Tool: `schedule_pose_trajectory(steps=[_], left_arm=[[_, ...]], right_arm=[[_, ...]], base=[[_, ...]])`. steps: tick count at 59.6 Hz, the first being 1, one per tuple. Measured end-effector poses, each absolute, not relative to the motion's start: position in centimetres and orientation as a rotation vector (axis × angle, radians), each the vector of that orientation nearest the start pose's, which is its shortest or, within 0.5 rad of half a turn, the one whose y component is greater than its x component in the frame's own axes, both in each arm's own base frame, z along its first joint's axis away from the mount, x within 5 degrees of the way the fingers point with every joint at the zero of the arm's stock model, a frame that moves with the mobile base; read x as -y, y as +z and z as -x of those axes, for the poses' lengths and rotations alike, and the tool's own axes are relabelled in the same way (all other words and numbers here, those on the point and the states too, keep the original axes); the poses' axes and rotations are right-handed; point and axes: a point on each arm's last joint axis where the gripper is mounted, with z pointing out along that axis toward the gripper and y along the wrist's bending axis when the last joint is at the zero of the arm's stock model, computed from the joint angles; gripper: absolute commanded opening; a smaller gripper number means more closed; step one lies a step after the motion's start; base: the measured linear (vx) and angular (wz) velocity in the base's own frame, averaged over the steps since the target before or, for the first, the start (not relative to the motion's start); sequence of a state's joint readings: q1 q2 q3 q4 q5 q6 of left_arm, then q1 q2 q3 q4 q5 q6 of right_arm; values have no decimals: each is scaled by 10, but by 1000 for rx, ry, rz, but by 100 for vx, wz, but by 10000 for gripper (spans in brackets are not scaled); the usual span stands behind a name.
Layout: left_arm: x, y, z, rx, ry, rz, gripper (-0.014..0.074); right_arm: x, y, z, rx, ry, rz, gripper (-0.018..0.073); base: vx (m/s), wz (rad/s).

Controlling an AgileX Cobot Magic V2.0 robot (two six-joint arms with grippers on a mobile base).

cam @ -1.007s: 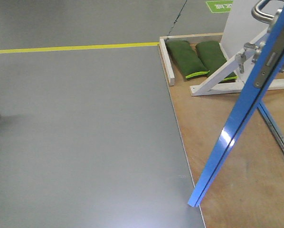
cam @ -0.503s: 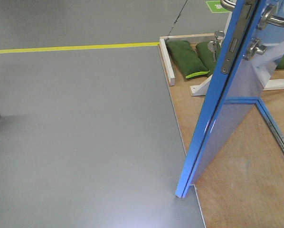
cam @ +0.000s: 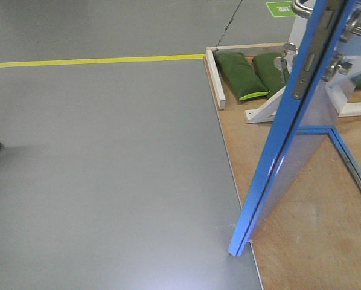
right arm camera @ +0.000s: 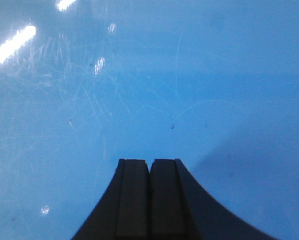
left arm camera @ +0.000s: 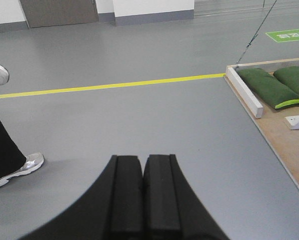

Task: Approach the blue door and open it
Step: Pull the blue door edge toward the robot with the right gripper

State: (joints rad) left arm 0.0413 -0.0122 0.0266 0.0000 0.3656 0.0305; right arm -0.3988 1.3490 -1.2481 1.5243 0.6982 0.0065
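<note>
The blue door (cam: 289, 151) stands ajar at the right of the front view. I see its edge, with the metal latch plate (cam: 305, 69) and a silver lever handle (cam: 301, 8) on it. Its bottom corner rests near the edge of the wooden platform (cam: 301, 241). In the right wrist view my right gripper (right arm camera: 149, 162) is shut and empty, close in front of the glossy blue door face (right arm camera: 139, 75), which fills the view. My left gripper (left arm camera: 142, 159) is shut and empty over grey floor, left of the platform.
Two green sandbags (cam: 244, 75) lie on the platform by a white wooden rim (cam: 215, 81) and white braces (cam: 265, 109). A yellow floor line (cam: 96, 60) crosses the back. A person's shoe (left arm camera: 19, 170) and dark trouser leg are at the left.
The door swung from nearly edge-on to show more of its face, its bottom corner moving left, then slightly back right. The view has shifted a little.
</note>
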Motion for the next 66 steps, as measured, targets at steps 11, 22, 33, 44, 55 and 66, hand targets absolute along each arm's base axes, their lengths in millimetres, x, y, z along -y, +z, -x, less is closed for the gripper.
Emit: schedule_pose_trajectory(steps=[11,22,33,44,55,66], left_arm=[[-2,172,-53,-1864,50,10,70],[-2,172,-53,-1864,50,10,70],[-2,172,-53,-1864,50,10,70],[-2,172,-53,-1864,50,10,70],[-2,172,-53,-1864,50,10,70],[-2,172,-53,-1864,50,10,70]], right_arm=[[63,422,-295,-1458,1374,-1067,6],[73,423,-295,-1400,1318,-1106,6],[73,423,-295,-1400,1318,-1106,6],[70,424,-294,-1419,1337,-1089,6],[69,424,-293,-1430,1349,-1081,6],[66,424,-293,-1446,1364,-1069,6]], base=[[3,6],[6,8],[10,10],[13,12],[16,16],[18,15]])
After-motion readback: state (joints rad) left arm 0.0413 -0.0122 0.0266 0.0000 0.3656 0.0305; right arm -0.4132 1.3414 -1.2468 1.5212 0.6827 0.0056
